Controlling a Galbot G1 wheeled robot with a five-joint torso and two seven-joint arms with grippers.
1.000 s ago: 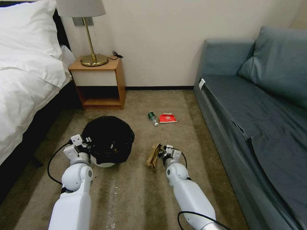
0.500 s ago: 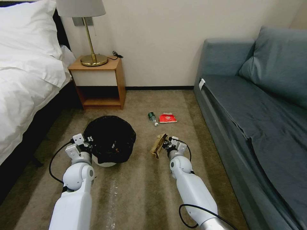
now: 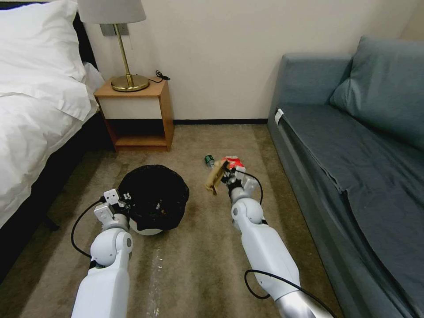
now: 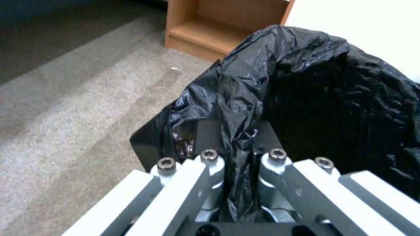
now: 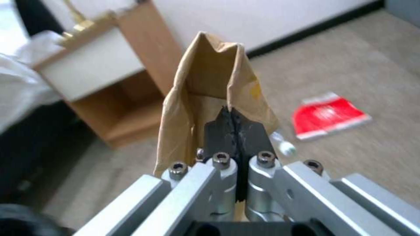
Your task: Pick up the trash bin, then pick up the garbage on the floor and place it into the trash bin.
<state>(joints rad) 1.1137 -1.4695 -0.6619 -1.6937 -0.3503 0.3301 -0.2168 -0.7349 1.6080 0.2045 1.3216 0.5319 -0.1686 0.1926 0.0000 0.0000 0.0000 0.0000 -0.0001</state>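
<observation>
1. Left gripper (image 4: 236, 137) pinched tight on the black liner bag (image 4: 306, 82) at the rim of the trash bin (image 3: 148, 227), on the side nearest the bed.
2. Trash bin out on the carpet (image 3: 198, 265), between the bed (image 3: 35, 132) and the sofa (image 3: 353, 154), in front of the wooden nightstand (image 3: 137, 115). Inside too dark to tell what lies there.
3. Right gripper (image 5: 236, 126) squeezed shut on the tan paper bag (image 5: 205, 98), up off the carpet, just beside the bin on the sofa side, not over it.
4. Red packet (image 5: 330, 114) flat on the carpet, close behind the raised bag.
5. Small bottle (image 3: 209, 160) beside the packet, partly hidden by the bag.
</observation>
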